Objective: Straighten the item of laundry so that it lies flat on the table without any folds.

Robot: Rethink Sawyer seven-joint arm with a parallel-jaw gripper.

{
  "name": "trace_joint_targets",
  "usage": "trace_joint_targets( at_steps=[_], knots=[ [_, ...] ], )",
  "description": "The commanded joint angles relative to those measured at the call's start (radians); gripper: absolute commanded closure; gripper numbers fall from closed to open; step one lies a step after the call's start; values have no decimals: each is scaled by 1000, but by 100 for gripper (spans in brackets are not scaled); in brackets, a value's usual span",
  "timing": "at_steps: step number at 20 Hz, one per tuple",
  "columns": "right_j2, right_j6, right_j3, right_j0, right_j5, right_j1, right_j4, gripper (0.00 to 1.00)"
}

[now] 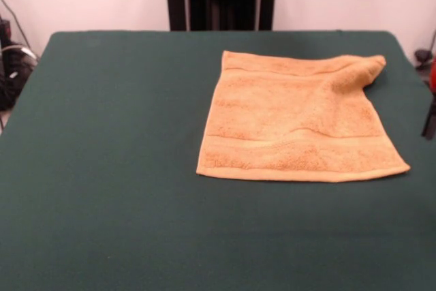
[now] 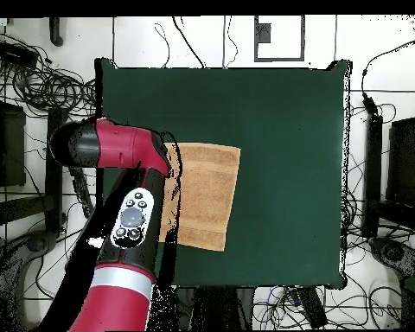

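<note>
The item of laundry [image 1: 300, 120], an orange-tan towel, lies on the right half of the dark green table [image 1: 102, 168]. It is mostly spread out, but its far right corner [image 1: 360, 71] is bunched and folded over, and a soft crease runs across it. In the overhead view the towel [image 2: 207, 194] sits left of the table's [image 2: 289, 130] middle, with its left side hidden under the red arm [image 2: 137, 216]. Only a red and black sliver of the gripper [image 1: 430, 117] shows at the right edge of the front view, beside the towel and over the table's right side.
Cables and dark equipment [image 2: 38, 86] surround the table in the overhead view. More cables [image 1: 13, 66] lie past the table's left edge in the front view. The arm's dark end [image 2: 73, 145] hangs at the table's left side.
</note>
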Motion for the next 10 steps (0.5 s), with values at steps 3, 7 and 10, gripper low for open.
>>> trace_joint_targets(
  at_steps=[3,7,10],
  knots=[
    [76,197,157,-23,-58,76,-3,0],
    [82,198,158,-27,-92,98,-4,0],
    [86,195,158,-30,-114,111,-5,0]
  ],
)
